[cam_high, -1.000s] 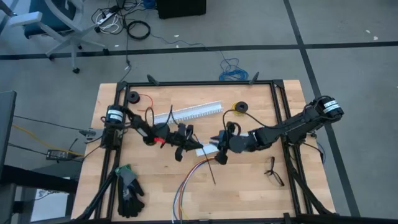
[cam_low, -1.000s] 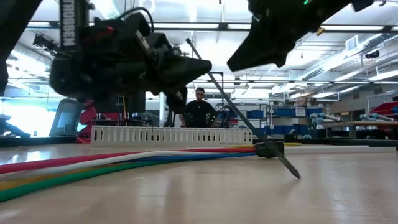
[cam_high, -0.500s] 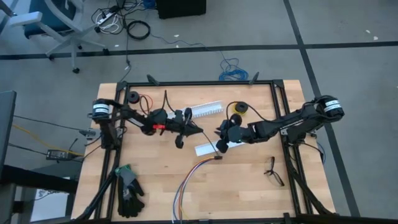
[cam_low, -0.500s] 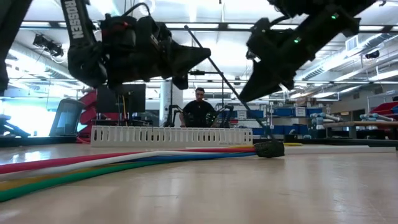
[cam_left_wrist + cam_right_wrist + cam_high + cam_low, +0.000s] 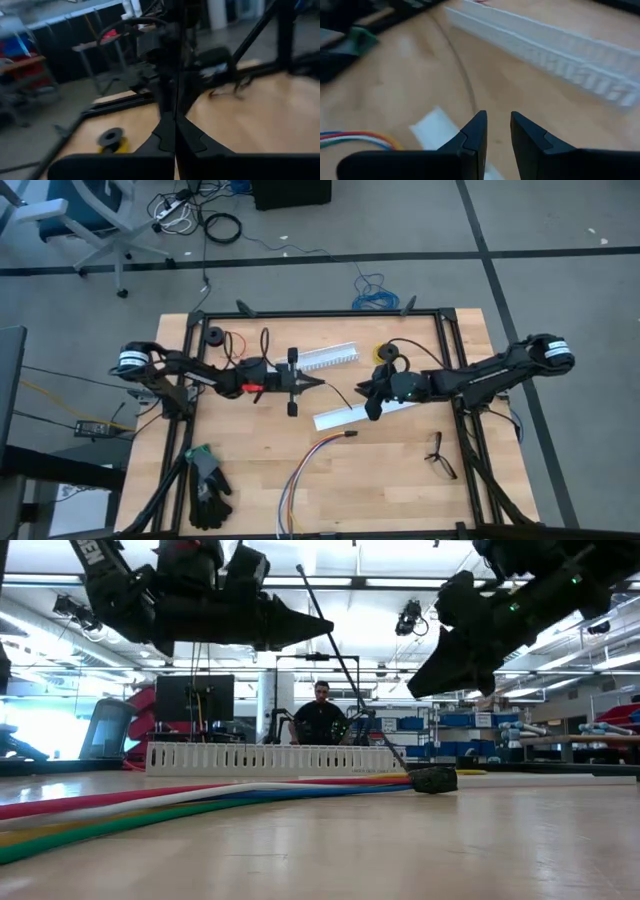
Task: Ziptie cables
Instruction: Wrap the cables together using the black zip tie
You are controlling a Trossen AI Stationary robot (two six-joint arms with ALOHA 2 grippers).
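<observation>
The ziptie [image 5: 360, 690], a thin black strip, slants down from my left gripper [image 5: 312, 383], which is shut on it above the table's middle. In the left wrist view the ziptie [image 5: 175, 60] runs straight out from between the shut fingers. My right gripper [image 5: 372, 410] hovers to the right of it, fingers a little apart with nothing between them [image 5: 497, 131]. The ziptie [image 5: 462, 75] passes in front of them. The cables [image 5: 300, 480], a coloured bundle, lie on the table near the front, their black plug end [image 5: 432, 780] toward the middle. My left gripper pinches the ziptie between its two fingertips [image 5: 175, 119], near the strip's upper end [image 5: 322, 622]. The fingers lie level and come from the table's left, across the strip. A short piece sticks up past them and the long part slants down toward the plug end. Whether its lower tip touches the table I cannot tell.
A white slotted channel and a flat white strip lie at the middle, the channel farther back [image 5: 325, 358] and the strip under the right gripper [image 5: 350, 414]. A yellow spool [image 5: 385, 353], a black spool [image 5: 215, 335], gloves [image 5: 205, 485] at the front left and a black forked object [image 5: 438, 455] are also on the table.
My left gripper has risen, gone toward the far edge and rolled, carrying the ziptie. The strip's lower end has swung from the front of the table in toward the middle. My right gripper has drawn back toward the table's right and far side, away from the ziptie.
</observation>
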